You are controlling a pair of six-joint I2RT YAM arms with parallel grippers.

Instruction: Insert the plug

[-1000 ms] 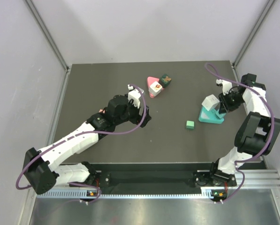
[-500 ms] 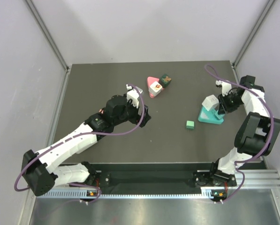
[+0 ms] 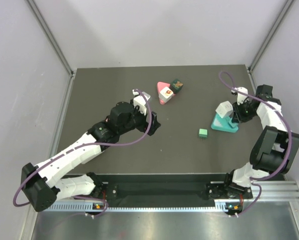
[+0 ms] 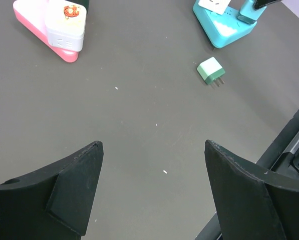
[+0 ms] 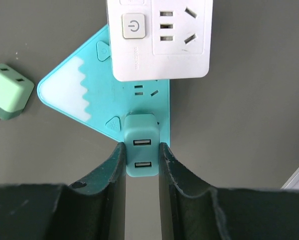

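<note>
1. Grip: the teal plug (image 5: 140, 127) is seen at lower centre of the right wrist view. It is clamped between the jaws of the right gripper (image 5: 141, 148), which are drawn narrow against its two sides.
2. Two USB ports are shown on the end of the plug that faces the camera.
3. The plug is set at the lower edge of the teal base (image 5: 154, 107), just below a pair of slots. Whether its prongs are seated cannot be told.
4. A white socket block (image 5: 159, 40) is laid over the upper part of the base, with a power button at its left and outlets at its right.
5. A green plug (image 5: 6, 97) is found loose on the surface (image 3: 114, 85) at the left edge of the right wrist view, apart from the base. In the top view it is placed to the lower left of the base.
6. The left gripper (image 4: 152, 150) is held above the surface, left of centre in the top view. Its jaws are spread wide and nothing is held between them.
7. A pink base (image 4: 34, 30) with a white cube (image 4: 64, 25) on it is seen at the upper left of the left wrist view.
8. A dark green block (image 3: 177, 85) is placed just beside the pink base, at its upper right in the top view.
</note>
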